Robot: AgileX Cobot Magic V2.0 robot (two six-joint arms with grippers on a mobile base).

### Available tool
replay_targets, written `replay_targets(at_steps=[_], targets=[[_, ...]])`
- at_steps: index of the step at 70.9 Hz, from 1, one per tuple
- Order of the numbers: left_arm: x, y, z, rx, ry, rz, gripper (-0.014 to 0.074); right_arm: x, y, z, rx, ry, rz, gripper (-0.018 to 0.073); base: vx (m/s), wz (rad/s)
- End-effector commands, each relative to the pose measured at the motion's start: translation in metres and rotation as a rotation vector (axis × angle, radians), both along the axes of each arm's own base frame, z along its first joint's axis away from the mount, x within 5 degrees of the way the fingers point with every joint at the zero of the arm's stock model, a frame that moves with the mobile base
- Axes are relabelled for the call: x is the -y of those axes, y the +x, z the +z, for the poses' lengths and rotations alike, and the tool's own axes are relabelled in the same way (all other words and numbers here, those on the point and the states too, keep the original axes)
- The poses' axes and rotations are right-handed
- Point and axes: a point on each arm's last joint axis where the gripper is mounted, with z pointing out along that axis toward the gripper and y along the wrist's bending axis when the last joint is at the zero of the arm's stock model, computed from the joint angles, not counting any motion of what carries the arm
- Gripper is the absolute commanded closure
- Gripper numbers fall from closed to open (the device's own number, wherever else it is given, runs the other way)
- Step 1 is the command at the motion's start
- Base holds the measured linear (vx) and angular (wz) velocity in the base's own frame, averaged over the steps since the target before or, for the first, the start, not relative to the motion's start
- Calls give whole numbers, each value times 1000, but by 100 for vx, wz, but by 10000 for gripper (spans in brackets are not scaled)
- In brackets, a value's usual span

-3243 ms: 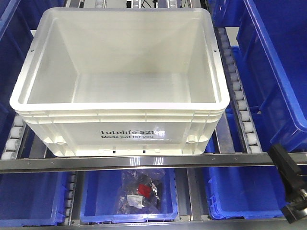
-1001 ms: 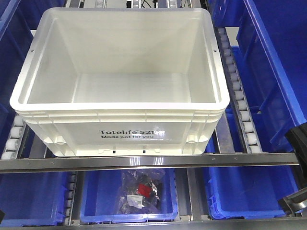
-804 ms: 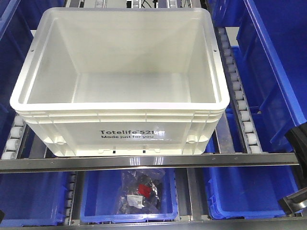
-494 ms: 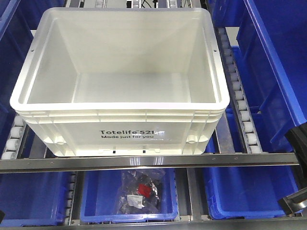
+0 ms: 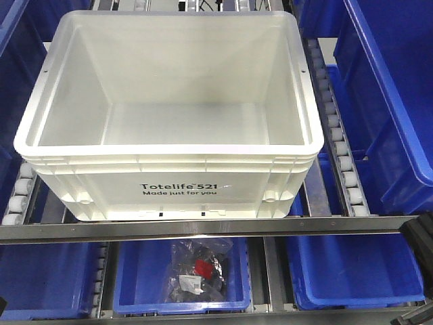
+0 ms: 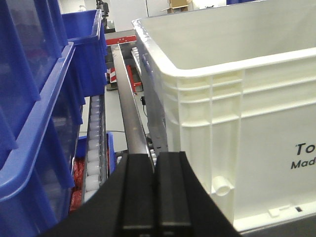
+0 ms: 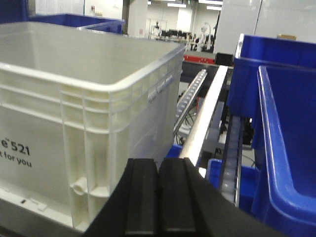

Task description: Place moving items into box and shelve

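The box (image 5: 169, 179), a large white tote printed "Totelife 521", sits on the roller shelf, and nothing shows inside it. In the left wrist view the box (image 6: 256, 123) fills the right half, and my left gripper (image 6: 154, 160) is shut with nothing in it, by the box's front left corner. In the right wrist view the box (image 7: 74, 113) is on the left, and my right gripper (image 7: 158, 165) is shut and bare, by its front right corner. Part of my right arm (image 5: 419, 247) shows at the front view's lower right edge. The moving items are out of view.
Blue bins flank the box (image 5: 392, 101) and fill the lower shelf (image 5: 352, 271). The middle lower bin holds a clear bag of dark and red parts (image 5: 197, 271). A metal rail (image 5: 203, 229) runs along the shelf front, with roller tracks (image 5: 336, 135) on either side.
My right arm has sunk lower at the front view's right edge, with less of it showing now. The box has not moved.
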Motion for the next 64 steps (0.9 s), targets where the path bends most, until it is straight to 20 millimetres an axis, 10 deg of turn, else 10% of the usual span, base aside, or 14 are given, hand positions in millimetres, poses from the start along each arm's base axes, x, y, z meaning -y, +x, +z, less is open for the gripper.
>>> replay_targets(at_steps=[1,64], targets=[[0,-2,7,105,-14,-7,603,0,0,4,59,16,0,566,0,0],[0,-2,7,104,-14,-7,603,0,0,4,59,15,0,566,0,0]])
